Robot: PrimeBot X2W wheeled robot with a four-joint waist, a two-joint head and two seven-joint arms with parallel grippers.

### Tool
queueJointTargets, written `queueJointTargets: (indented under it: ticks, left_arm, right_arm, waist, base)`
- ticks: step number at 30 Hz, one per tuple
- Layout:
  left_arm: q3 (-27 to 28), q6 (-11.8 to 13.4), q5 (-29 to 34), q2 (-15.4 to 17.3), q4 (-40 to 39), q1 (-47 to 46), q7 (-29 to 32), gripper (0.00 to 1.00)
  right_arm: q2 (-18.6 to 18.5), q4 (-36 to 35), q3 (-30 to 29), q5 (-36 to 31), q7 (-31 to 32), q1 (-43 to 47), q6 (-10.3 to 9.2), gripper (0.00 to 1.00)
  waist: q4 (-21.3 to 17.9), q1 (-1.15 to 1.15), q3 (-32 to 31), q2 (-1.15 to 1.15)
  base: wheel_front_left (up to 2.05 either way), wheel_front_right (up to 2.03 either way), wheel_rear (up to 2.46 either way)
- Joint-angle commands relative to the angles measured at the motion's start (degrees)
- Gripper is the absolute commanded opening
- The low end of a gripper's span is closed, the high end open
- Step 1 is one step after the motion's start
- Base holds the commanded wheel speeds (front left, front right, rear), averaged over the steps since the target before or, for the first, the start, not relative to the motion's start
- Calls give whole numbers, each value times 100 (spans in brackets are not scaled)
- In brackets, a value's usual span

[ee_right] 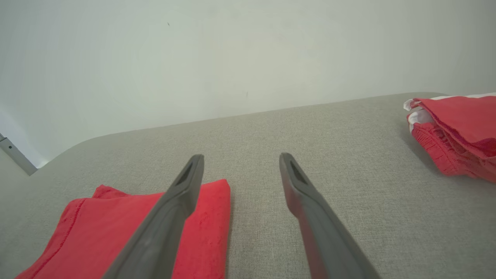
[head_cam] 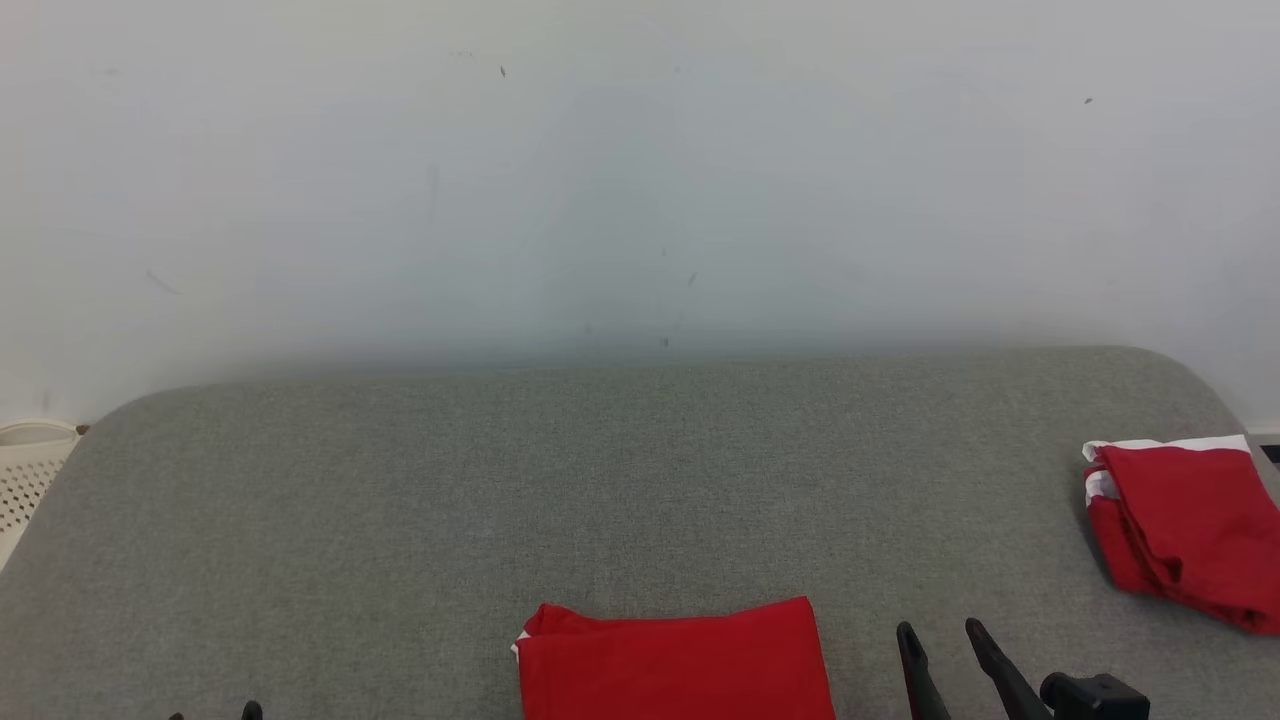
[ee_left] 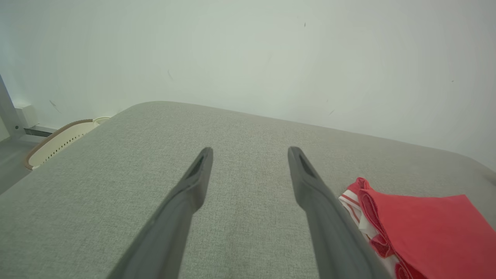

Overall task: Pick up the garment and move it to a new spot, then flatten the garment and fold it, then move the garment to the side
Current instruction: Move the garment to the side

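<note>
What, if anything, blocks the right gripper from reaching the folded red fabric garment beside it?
Probably nothing, so likely yes: the right gripper is open and empty beside the folded red fabric garment, with only bare grey cushion between them.

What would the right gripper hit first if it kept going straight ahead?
Probably the bare grey cushion, then the wall behind it; depth is hard to judge. The right gripper is open, and the folded garment lies to its left.

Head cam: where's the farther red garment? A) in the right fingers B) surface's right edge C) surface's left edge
B: the farther red garment lies at the grey surface's right edge, clear of the right gripper, which is open and empty.
</note>
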Motion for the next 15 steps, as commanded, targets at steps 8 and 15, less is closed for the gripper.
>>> queueJointTargets:
  ticks: [8, 15]
  left_arm:
    - [-96, 11, 115, 77, 128, -67, -16, 100]
    - [-317, 11, 145, 87, 256, -385, -16, 100]
  right_arm:
    - [0, 302, -390, 612, 2207, -361, -13, 100]
    - [9, 305, -461, 870, 4235, -1148, -13, 100]
  waist:
    - [-23, 0, 31, 0]
    - [236, 0, 171, 0]
  base:
    - [0, 0, 0]
    - [0, 0, 0]
